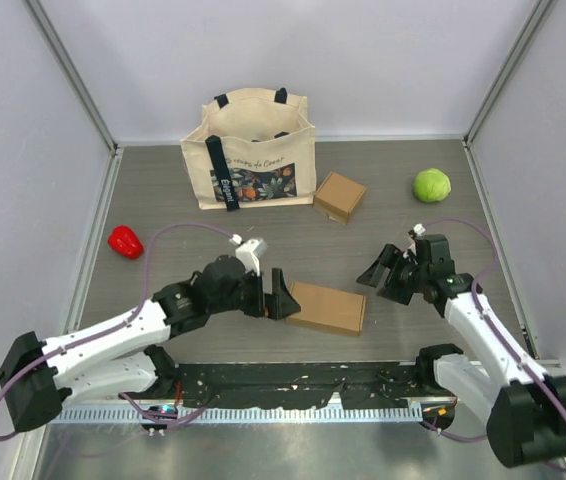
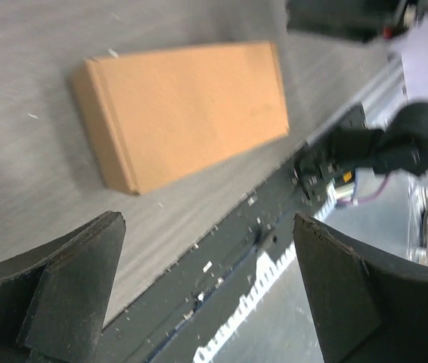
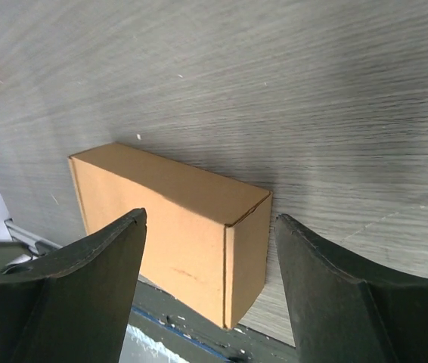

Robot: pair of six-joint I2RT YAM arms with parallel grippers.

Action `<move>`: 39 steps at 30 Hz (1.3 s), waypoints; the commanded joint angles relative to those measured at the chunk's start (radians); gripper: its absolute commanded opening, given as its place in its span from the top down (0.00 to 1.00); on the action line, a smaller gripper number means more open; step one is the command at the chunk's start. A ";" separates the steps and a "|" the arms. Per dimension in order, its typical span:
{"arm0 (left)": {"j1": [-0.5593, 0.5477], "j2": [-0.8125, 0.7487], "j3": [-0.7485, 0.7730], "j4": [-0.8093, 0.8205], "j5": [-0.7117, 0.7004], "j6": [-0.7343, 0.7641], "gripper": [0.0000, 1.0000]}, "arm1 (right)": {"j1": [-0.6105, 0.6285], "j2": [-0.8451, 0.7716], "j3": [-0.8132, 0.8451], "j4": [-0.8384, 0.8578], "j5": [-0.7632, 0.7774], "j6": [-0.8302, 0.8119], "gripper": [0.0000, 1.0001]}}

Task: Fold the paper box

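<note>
Got paper box [image 1: 327, 307] closed up, flat on table [image 1: 363, 235] near front edge, between both grippers. Left gripper [image 1: 273, 296]: jaws spread wide, empty, just beside box's left end. Right gripper [image 1: 383, 278]: spread too, empty, apart from box's right end.

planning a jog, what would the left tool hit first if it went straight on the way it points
Most likely the paper box, lying just ahead of the left tool; nothing shows between them, though depth is unclear.
</note>
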State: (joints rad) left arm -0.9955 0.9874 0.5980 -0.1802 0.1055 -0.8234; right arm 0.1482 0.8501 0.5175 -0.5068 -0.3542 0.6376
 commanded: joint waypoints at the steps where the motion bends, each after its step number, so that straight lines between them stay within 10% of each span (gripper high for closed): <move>1: 0.144 0.114 0.048 -0.061 0.038 -0.019 0.04 | 0.001 0.099 -0.034 0.162 -0.117 -0.009 0.27; 7: 0.241 0.429 0.167 0.033 0.218 0.032 0.12 | 0.030 0.079 -0.105 0.181 -0.103 0.059 0.34; 13: 0.241 0.615 0.233 0.174 0.338 -0.036 0.47 | 0.070 0.092 -0.172 0.333 -0.140 0.180 0.53; 25: 0.305 0.845 0.575 0.116 0.134 -0.028 0.58 | 0.088 0.533 0.114 0.571 -0.048 0.143 0.52; 33: 0.394 0.935 0.807 -0.091 -0.033 0.084 0.45 | 0.091 0.751 0.309 0.616 0.019 0.106 0.51; 39: 0.413 0.772 0.790 -0.197 -0.199 0.187 0.15 | 0.087 0.709 0.489 0.320 0.216 -0.070 0.30</move>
State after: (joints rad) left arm -0.5816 1.9129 1.3811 -0.2947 0.0303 -0.7246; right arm 0.2291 1.6520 0.8997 -0.0196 -0.2611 0.7025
